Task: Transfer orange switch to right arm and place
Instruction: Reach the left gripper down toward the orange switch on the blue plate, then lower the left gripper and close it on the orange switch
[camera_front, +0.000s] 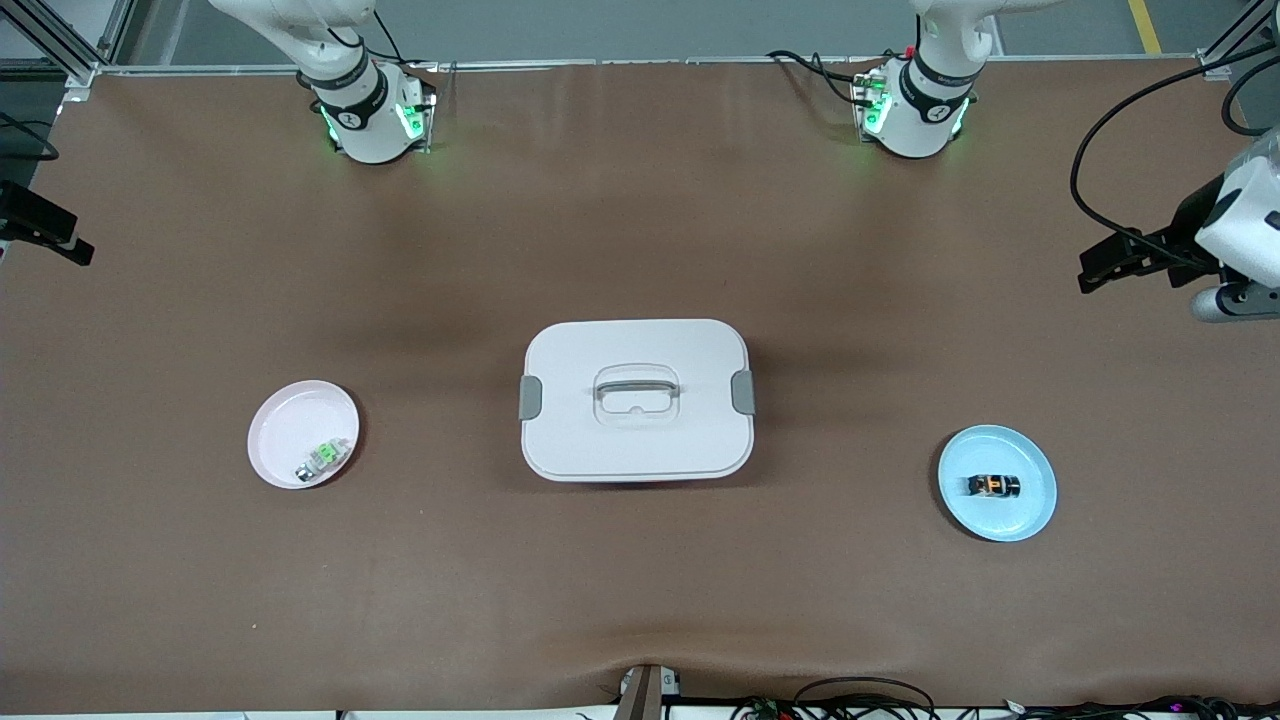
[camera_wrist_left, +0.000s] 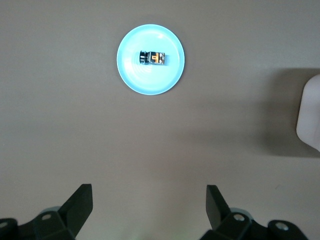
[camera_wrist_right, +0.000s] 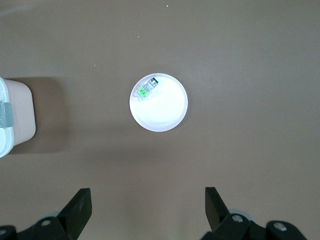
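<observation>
The left arm moves and the right arm waits, both high over a brown mat; the orange switch (camera_front: 993, 486) lies untouched on a blue plate (camera_front: 1030, 515).

The brown mat (camera_front: 640, 600) covers the whole table, with grey floor past the robots' bases at the front view's 12 o'clock edge and cables along the 6 o'clock edge. A closed white lidded box (camera_front: 637, 400) sits mid-table; the blue plate lies at its 4 o'clock toward the left arm's end, and a pink plate (camera_front: 285, 420) holding a green-and-clear component (camera_front: 322, 459) lies at its 8 o'clock. The left gripper (camera_wrist_left: 149, 205) hangs with fingers spread wide, well above the mat, the switch well apart from it. The right gripper (camera_wrist_right: 148, 206) is likewise spread, empty, above the pink plate's surroundings.
</observation>
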